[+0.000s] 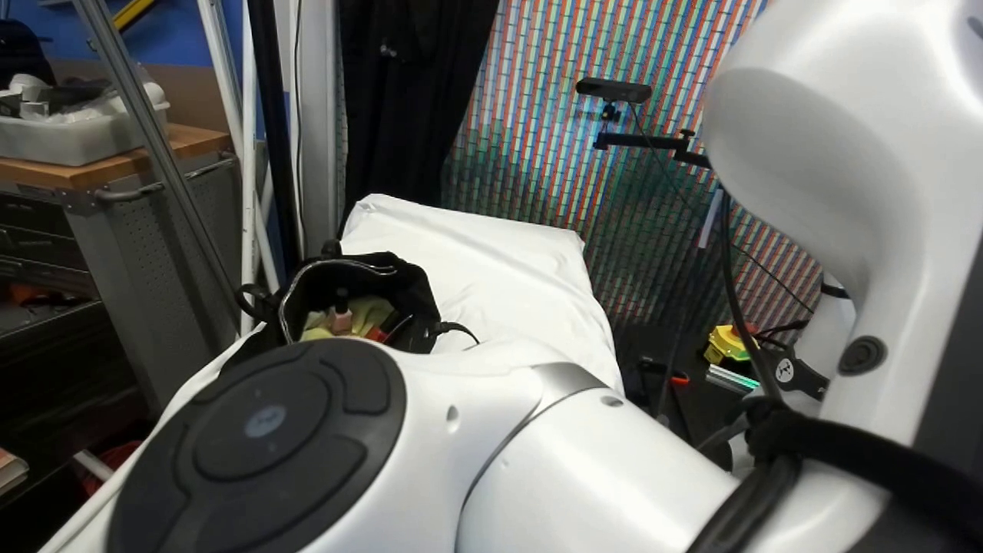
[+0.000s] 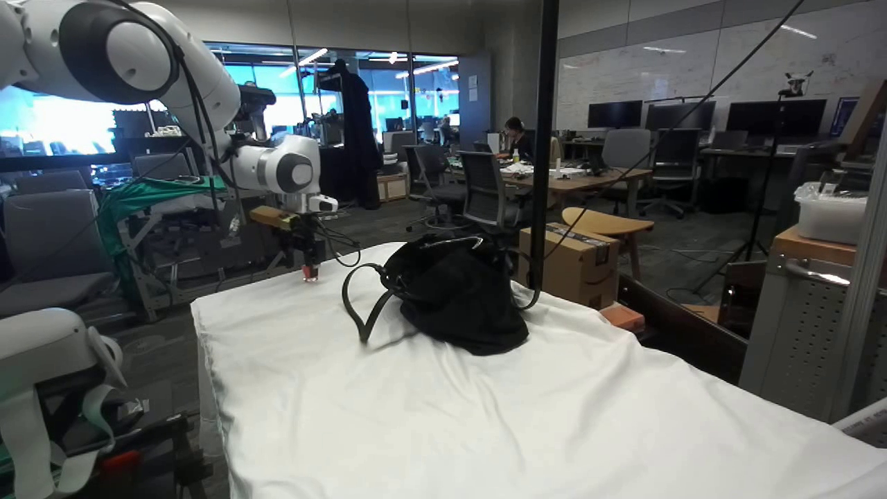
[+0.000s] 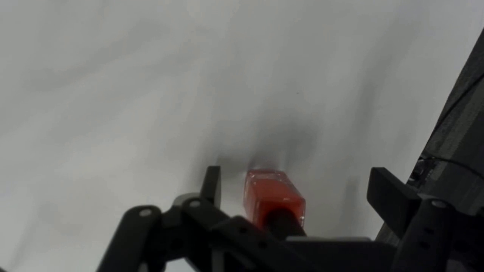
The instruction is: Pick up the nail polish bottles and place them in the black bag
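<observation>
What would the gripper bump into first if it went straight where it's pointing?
Probably the white cloth: the gripper, jaws open, should slide down around the red nail polish bottle, though depth is unclear.

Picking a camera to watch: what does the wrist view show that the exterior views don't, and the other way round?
Only the wrist view clearly shows the open jaws, with a gap on each side of the red bottle, and that bottle's dark cap.

Only the exterior views show the robot arm, the black bag, the pink bottle inside it and a cardboard box.

Shared: the red bottle, jaws and white cloth, though in an exterior view the bottle and jaws look too small to judge the gap.
</observation>
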`<state>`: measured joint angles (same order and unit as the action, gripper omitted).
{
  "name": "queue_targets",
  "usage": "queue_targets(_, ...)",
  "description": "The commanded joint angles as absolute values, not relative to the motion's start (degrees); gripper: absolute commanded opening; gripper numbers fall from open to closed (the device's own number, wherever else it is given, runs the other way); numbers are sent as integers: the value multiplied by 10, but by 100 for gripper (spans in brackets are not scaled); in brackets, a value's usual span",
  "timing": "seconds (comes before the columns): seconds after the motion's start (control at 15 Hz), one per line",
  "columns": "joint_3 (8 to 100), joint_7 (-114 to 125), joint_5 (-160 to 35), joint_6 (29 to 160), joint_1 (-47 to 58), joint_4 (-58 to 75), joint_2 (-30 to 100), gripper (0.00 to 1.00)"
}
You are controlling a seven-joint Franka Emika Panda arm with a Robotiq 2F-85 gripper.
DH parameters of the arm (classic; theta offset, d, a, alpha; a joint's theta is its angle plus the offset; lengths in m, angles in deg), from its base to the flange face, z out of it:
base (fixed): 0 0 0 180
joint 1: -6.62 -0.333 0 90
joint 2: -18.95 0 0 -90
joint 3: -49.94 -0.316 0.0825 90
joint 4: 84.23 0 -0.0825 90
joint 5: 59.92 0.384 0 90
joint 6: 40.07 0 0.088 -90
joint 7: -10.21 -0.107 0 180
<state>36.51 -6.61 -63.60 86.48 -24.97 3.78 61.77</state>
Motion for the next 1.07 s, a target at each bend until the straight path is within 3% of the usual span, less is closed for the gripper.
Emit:
queue_targets(0.0, 375, -62, -645, 869, -261, 16, 631, 100)
queue_targets(0.47, 376, -60, -645, 870, -264, 15, 635, 98)
queue_targets(0.53, 376, -60, -645, 870, -265, 16, 634, 77)
queue_targets(0.67, 376, -60, -646, 872, -265, 18, 633, 73)
queue_targets(1.0, 378, -61, -649, 872, -268, 19, 631, 39)
